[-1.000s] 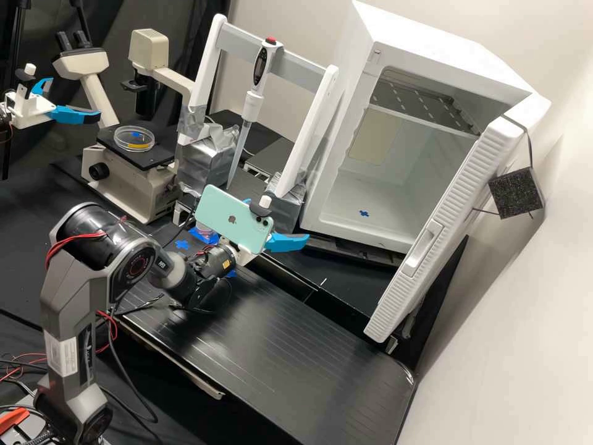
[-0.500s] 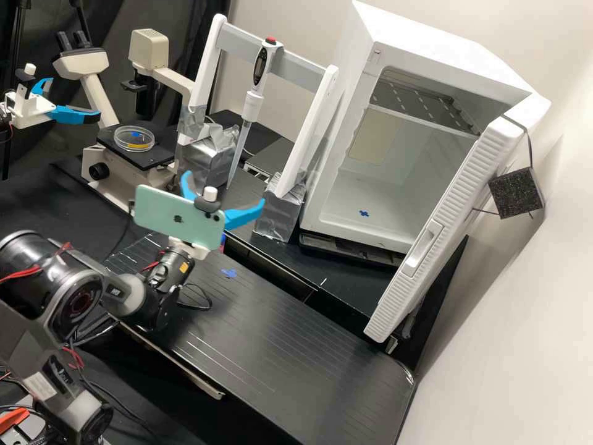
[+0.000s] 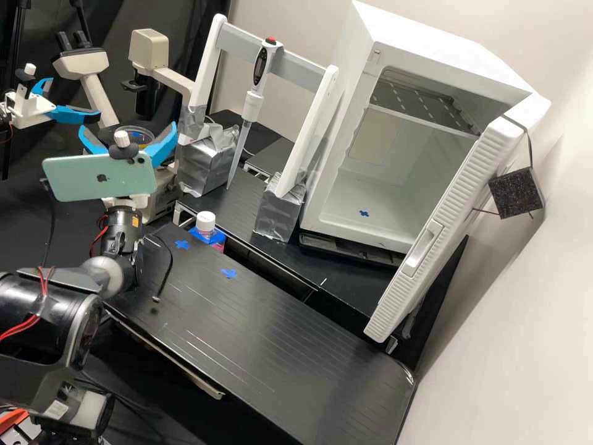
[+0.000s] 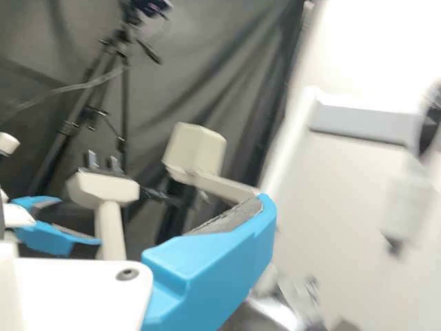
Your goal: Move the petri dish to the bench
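My gripper [image 3: 128, 128] stands open just in front of the microscope stage, its two blue fingers spread apart with nothing between them that I can make out. Behind it, the clear petri dish [image 3: 143, 134] rests on the stage, partly hidden by the gripper. The black bench [image 3: 278, 346] lies to the front right, with blue tape crosses near its back left part. In the wrist view, the gripper [image 4: 217, 258] shows a large blue finger with a grey pad.
The microscope [image 3: 148, 49] rises behind the dish. Right of it are a white pipette stand [image 3: 309, 130] with a pipette [image 3: 252, 105] and an open white incubator [image 3: 395, 235]. A white-capped bottle [image 3: 206, 221] stands by the bench's back edge. Another arm's gripper [image 3: 74, 115] is at far left.
My gripper has swung left from beside the pipette stand to the microscope, its fingers now pointing towards the back. The bottle and tape crosses have come into fuller view. The dish has stayed put.
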`<action>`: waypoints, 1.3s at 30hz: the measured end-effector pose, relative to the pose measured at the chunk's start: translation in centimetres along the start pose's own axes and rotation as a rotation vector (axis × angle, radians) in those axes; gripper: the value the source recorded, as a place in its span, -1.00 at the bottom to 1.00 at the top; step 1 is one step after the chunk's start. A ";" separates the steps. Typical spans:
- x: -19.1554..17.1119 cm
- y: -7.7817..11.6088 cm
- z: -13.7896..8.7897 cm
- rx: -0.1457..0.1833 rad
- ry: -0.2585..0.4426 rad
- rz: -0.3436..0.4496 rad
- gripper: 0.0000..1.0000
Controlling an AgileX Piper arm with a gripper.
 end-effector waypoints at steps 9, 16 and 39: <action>7.1 -1.5 0.1 0.001 0.086 -0.130 1.00; 12.1 -4.2 2.3 0.067 0.042 -0.257 1.00; 18.8 -8.8 8.5 0.258 -0.008 -0.375 1.00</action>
